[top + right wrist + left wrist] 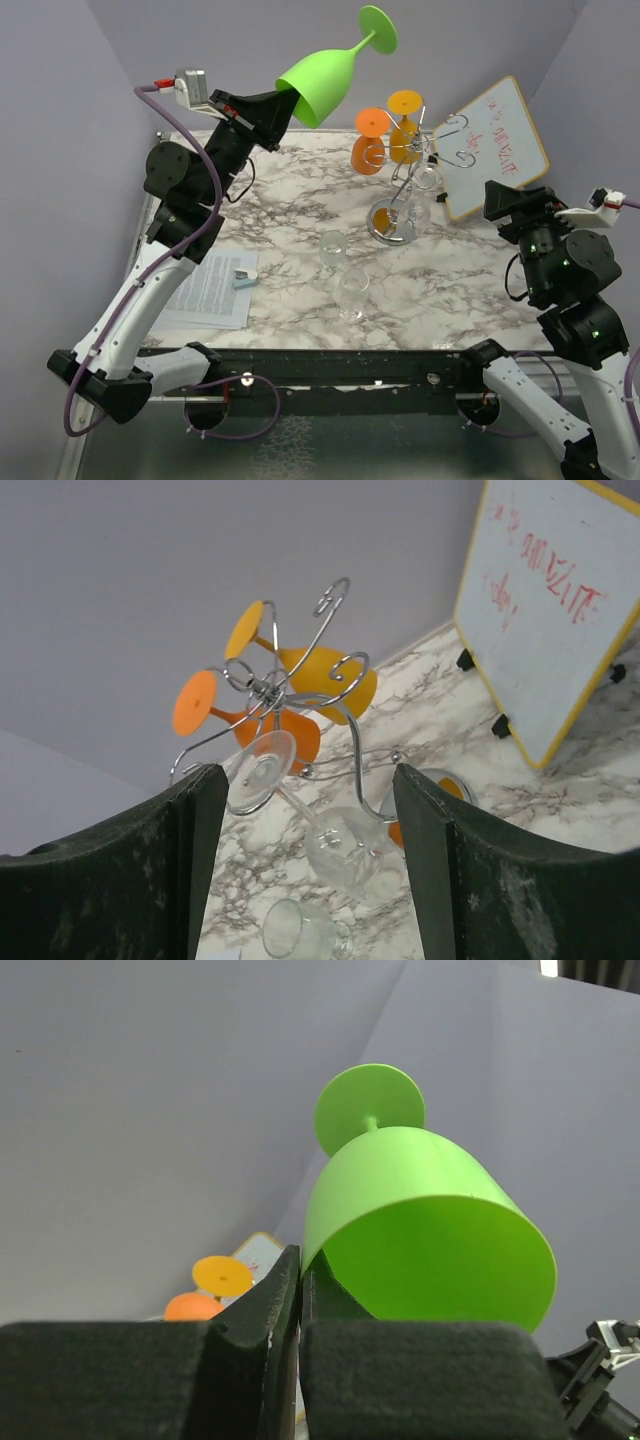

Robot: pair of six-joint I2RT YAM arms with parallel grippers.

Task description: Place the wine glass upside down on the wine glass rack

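On the table point(280, 205), the rack point(400, 195) stands far and right of centre, the whiteboard point(493, 145) to its right, a far glass point(332, 252) and near glass point(353, 293) before it, a paper point(212, 288) near left.

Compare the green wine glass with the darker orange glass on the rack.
The green wine glass is bright green; the orange glass is deep orange. The green wine glass is in the air, its rim pinched by the left gripper; the orange glass hangs on the wine glass rack. Both are opaque, stemmed, foot uppermost.
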